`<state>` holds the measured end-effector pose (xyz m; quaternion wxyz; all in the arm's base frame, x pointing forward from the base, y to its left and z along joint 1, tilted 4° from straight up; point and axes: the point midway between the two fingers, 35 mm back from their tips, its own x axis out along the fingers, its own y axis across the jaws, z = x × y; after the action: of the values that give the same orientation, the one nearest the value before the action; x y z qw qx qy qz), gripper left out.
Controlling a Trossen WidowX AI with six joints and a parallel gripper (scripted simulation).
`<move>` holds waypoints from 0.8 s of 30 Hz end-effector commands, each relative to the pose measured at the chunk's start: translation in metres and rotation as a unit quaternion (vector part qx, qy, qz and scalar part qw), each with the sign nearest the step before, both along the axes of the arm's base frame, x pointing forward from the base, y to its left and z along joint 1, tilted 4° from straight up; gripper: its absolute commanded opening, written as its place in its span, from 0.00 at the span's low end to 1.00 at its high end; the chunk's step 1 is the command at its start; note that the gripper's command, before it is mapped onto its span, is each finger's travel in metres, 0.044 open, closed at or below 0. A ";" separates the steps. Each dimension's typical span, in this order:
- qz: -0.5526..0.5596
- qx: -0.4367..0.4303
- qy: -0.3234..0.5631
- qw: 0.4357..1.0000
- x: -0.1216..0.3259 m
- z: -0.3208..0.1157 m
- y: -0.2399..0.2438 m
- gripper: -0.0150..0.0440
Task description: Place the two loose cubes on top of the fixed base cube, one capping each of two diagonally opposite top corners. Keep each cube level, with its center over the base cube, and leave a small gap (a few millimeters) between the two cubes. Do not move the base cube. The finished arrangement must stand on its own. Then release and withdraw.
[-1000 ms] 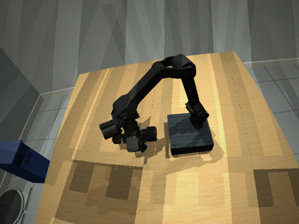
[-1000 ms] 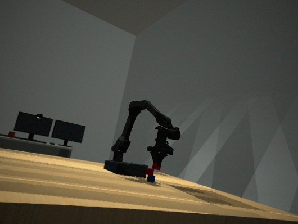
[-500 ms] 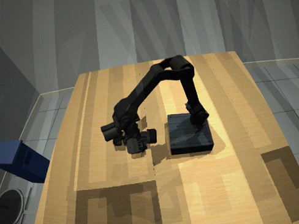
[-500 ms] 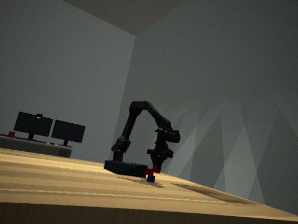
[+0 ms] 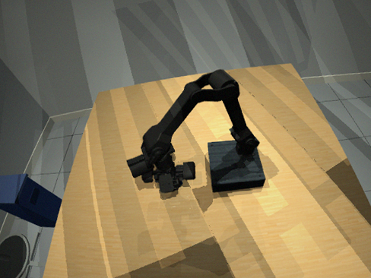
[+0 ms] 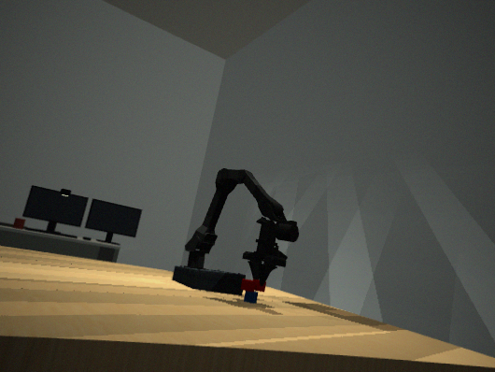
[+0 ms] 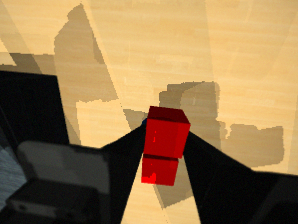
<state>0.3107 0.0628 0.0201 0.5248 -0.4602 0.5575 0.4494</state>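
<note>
My gripper [image 6: 261, 281] [image 7: 164, 131] points down and is shut on a red cube [image 6: 261, 286] [image 7: 166, 140]. The other red cube [image 6: 247, 284] [image 7: 159, 171] sits on the blue base cube [image 6: 250, 297] [image 7: 144, 122], overhanging it to the left in the exterior view. The held cube is beside it at about the same height, over the base's right side. A narrow gap seems to show between the red cubes. Whether the held cube touches the base cannot be told. The base is mostly hidden in the wrist view. In the top view the gripper body hides all cubes.
The arm's dark mounting block [image 5: 235, 175] [image 6: 210, 280] stands beside the cubes on the wooden table [image 5: 161, 232] [image 6: 140, 318]. A blue bin [image 5: 41, 206] is on the floor beyond the table's left edge. Two monitors [image 6: 55, 206] [image 6: 113, 218] stand on a separate desk behind.
</note>
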 end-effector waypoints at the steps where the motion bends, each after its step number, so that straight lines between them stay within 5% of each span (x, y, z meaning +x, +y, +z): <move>1: 0.000 0.002 0.003 1.000 -0.001 -0.002 0.000 0.43; 19: 0.000 0.002 0.003 1.000 -0.001 -0.003 0.000 0.43; 24: 0.000 0.002 0.003 1.000 -0.001 -0.003 0.000 0.60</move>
<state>0.3102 0.0626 0.0183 0.5244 -0.4599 0.5579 0.4497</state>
